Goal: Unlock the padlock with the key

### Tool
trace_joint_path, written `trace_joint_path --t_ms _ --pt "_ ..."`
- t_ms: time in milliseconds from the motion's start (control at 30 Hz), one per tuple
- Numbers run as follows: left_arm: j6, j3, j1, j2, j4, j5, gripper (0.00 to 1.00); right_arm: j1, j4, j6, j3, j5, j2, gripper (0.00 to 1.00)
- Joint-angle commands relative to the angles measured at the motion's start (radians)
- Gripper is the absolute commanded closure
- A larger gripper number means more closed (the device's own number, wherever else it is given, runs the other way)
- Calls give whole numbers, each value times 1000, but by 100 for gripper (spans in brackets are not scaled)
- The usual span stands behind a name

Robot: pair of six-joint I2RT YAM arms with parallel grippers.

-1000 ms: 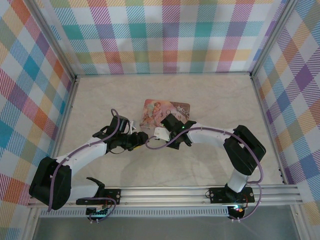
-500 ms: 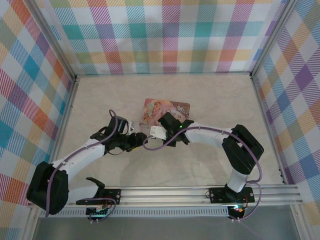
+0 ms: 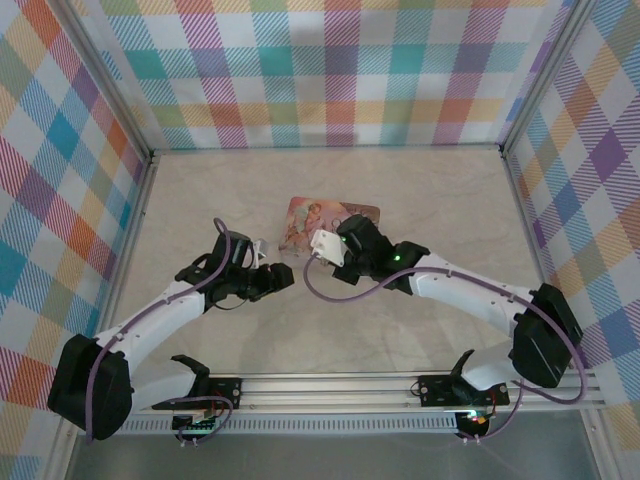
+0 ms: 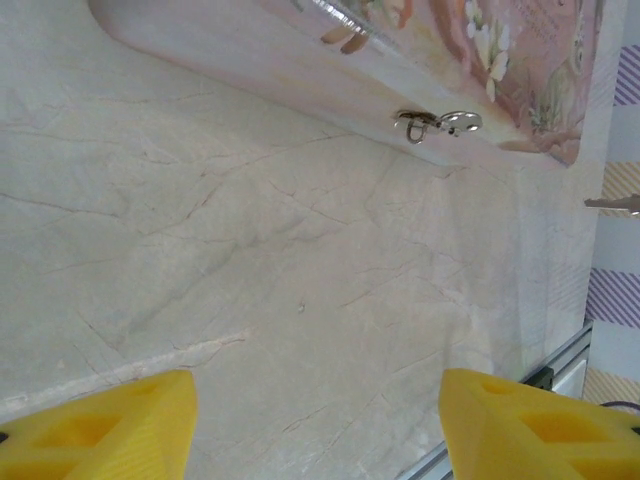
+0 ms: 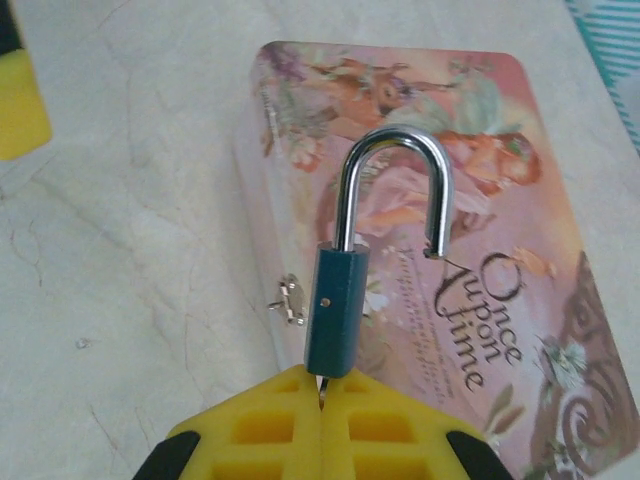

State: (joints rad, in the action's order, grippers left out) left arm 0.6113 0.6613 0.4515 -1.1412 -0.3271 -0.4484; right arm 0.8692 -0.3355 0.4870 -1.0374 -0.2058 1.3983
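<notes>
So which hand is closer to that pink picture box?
Right. The right hand, gripping the padlock, hangs over the pink box at its edge, by its latch. The left hand is open over the table, a clear gap short of the box's side.

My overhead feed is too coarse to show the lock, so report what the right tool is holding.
Observer: The right tool is shut on what looks like the key, with the padlock standing up off it.
Operator: Give me the shackle's state.
Observer: The shackle is open: one leg sits in the dark teal body, the other end hangs free.
Operator: Now the left tool.
Observer: The left tool is open and empty, with the latch on the pink box's side ahead of it.
</notes>
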Motion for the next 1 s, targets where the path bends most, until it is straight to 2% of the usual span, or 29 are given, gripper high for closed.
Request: trace_joint_path --t_ms 0,200,400,700,967 --pt "-44 64 9 -5 -20 24 33 -35 -24 -143 26 -63 -53 98" --pt "-85 133 -12 -70 -20 37 31 -164 -106 -344 26 -73 -123 98" --pt "-81 157 -59 -122 11 31 28 -343 -183 -527 35 -78 -108 97" --pt "-64 145 -85 -125 18 40 28 -608 -263 -673 -31 98 100 98" --pt "-39 111 -96 -115 38 40 28 -668 -284 -690 -94 162 273 97"
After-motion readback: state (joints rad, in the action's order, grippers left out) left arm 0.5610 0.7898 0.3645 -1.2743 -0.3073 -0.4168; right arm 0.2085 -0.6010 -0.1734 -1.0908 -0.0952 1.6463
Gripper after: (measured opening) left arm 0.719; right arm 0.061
